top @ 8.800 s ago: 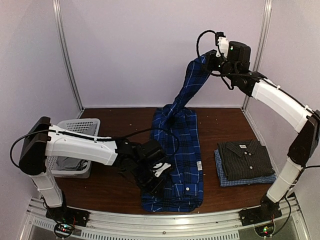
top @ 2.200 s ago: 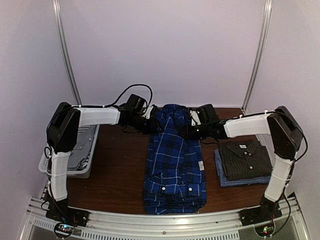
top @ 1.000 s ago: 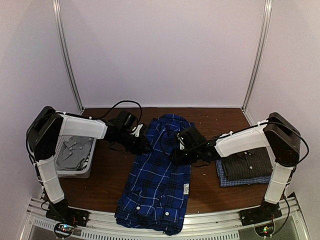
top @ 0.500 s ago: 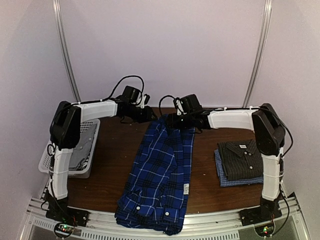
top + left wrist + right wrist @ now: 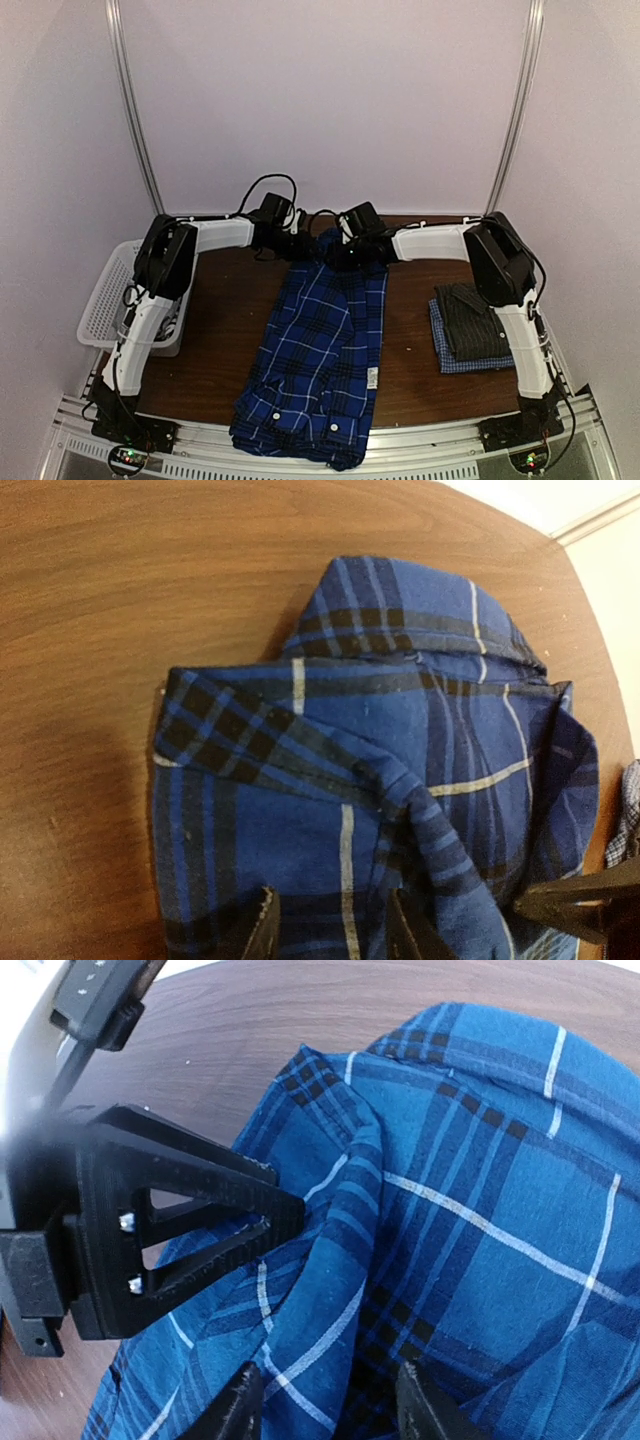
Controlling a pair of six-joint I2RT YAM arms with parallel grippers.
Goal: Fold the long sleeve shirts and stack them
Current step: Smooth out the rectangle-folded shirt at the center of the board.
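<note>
The blue plaid long sleeve shirt [image 5: 320, 340] lies folded narrow and lengthwise down the middle of the table, with its hem over the near edge. Both grippers are at its far collar end. My left gripper [image 5: 301, 244] stands open over the shirt's left shoulder; in the left wrist view the cloth [image 5: 400, 730] runs flat between the fingers of the left gripper [image 5: 333, 932]. My right gripper [image 5: 336, 254] is open beside it, and a raised fold of the plaid [image 5: 480, 1160] lies between the spread fingers of the right gripper [image 5: 325, 1405]. The two grippers nearly touch.
A folded dark grey checked shirt [image 5: 482, 315] lies on a folded pale blue one [image 5: 470, 364] at the right of the table. The white mesh basket [image 5: 105, 300] stands at the left edge. The back wall is close behind the grippers.
Both grippers moved from a little farther down the shirt back to its far collar end. The upper part of the shirt now lies straighter. The right jaws have widened a little.
</note>
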